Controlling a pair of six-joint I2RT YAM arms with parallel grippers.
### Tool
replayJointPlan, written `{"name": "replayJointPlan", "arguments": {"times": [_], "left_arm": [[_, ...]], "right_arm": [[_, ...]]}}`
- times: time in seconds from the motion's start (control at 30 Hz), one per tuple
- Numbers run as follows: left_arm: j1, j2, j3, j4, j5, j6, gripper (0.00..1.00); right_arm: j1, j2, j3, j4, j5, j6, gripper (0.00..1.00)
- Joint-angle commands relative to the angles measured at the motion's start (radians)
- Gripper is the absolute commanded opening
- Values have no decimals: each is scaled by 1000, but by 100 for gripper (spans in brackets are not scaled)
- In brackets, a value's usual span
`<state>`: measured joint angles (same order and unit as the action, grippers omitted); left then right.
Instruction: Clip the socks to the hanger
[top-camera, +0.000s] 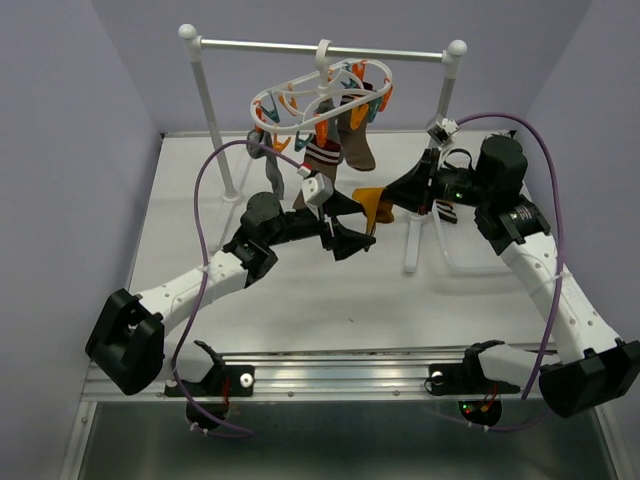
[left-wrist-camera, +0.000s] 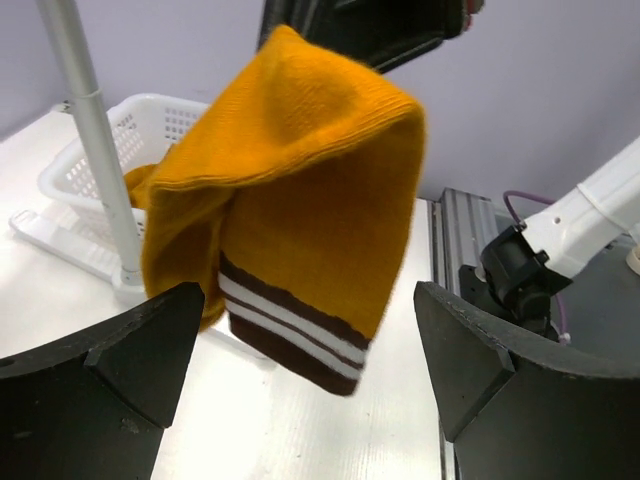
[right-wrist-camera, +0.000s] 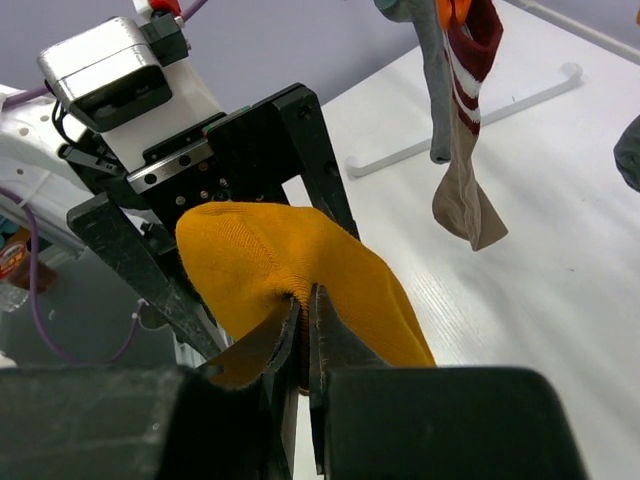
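A mustard-orange sock (top-camera: 372, 203) (left-wrist-camera: 300, 200) (right-wrist-camera: 290, 270) with a brown-and-white striped cuff hangs above the table, pinched in my right gripper (right-wrist-camera: 305, 310) (top-camera: 397, 205), which is shut on its fabric. My left gripper (top-camera: 350, 220) (left-wrist-camera: 305, 350) is wide open just left of the sock, its fingers (left-wrist-camera: 110, 350) on either side of the hanging cuff without touching it. The white oval hanger (top-camera: 320, 100) with orange and teal clips hangs from the rack's crossbar. Striped, grey and brown socks (top-camera: 325, 150) (right-wrist-camera: 465, 120) dangle from its clips.
The white two-post rack (top-camera: 205, 110) with a metal crossbar stands at the back, its feet on the table. A white basket (left-wrist-camera: 110, 150) (top-camera: 470, 245) holding more orange fabric sits at the right, behind a rack post (left-wrist-camera: 95, 150). Purple cables loop over both arms.
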<state>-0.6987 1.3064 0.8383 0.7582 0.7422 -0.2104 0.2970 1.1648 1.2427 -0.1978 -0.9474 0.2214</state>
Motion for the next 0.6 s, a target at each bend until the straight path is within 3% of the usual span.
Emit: {"name": "replayJointPlan", "arguments": {"times": [0.0, 0.37, 0.43, 0.57], "left_arm": [[-5, -7, 59, 32, -99, 2, 99], [-7, -5, 24, -34, -191, 19, 99], [-7, -13, 10, -33, -185, 11, 91], [-7, -12, 10, -40, -167, 16, 90]], "right_arm": [[14, -33, 26, 31, 18, 22, 1], [14, -51, 41, 28, 78, 53, 1], [14, -51, 41, 28, 75, 56, 1], [14, -44, 49, 28, 68, 65, 1]]}}
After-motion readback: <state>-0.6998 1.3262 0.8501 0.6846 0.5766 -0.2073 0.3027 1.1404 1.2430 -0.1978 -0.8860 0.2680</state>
